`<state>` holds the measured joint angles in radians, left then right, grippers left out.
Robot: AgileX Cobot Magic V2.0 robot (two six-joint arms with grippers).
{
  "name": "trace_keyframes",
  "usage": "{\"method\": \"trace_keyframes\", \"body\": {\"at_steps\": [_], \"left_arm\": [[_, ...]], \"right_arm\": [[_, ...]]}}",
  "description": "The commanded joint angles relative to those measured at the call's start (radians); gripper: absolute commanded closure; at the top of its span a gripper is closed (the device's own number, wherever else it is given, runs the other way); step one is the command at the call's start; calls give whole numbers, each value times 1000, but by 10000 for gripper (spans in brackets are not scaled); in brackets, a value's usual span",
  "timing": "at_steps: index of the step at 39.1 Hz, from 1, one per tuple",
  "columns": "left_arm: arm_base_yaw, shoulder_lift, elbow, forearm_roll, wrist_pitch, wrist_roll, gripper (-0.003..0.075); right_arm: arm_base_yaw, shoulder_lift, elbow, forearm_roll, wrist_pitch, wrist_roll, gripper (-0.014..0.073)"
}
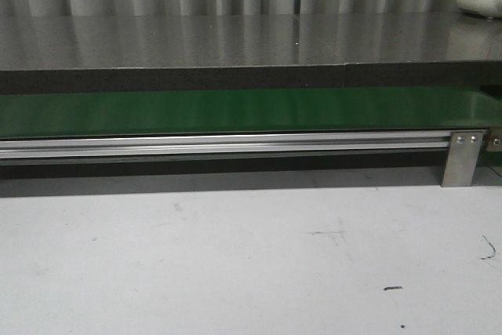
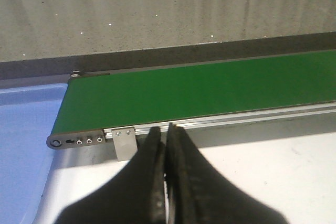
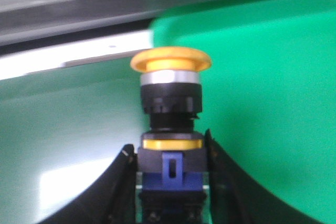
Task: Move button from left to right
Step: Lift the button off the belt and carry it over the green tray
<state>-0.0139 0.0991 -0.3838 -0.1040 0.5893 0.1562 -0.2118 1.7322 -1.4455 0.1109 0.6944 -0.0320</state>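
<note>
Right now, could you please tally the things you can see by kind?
Buttons: 1, the button, held in the right gripper
Conveyor belts: 1, the green belt
Blue trays: 1, the tray
Grippers: 2, including the left gripper
Total: 5

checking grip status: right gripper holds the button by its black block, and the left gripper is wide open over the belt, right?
Not quite. The left gripper is shut and empty, as the left wrist view shows, with the belt beyond it. The right gripper does hold the button by its block.
</note>
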Motion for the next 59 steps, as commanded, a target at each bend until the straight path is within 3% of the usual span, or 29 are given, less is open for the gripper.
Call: {"method": "trace_keyframes", "body": {"at_steps": [1,12,26,37,43,55,59], "left_arm": [[-8,12,-25,-15,-80,-3,741],[-8,12,-25,-15,-80,-3,741],[-8,12,-25,-15,-80,-3,741],[-8,12,-25,-15,-80,-3,741],[-8,12,-25,-15,-80,-3,741],[-8,12,-25,-15,-80,-3,741],[-8,12,-25,-15,-80,-3,741]], "right_arm": [[-78,-26,-35,-12,-33,-2,377],[-202,109,-35,-15,-13,-2,347],[-202,178,-45,-34,-7,-5,64],[-163,54,-123,-34,33,-5,46],[-76,-37,-137,-34,30,-5,131],[161,-113,-134,-34,59,-5,574],[226,-144,-109,-34,32,-5,648]]}}
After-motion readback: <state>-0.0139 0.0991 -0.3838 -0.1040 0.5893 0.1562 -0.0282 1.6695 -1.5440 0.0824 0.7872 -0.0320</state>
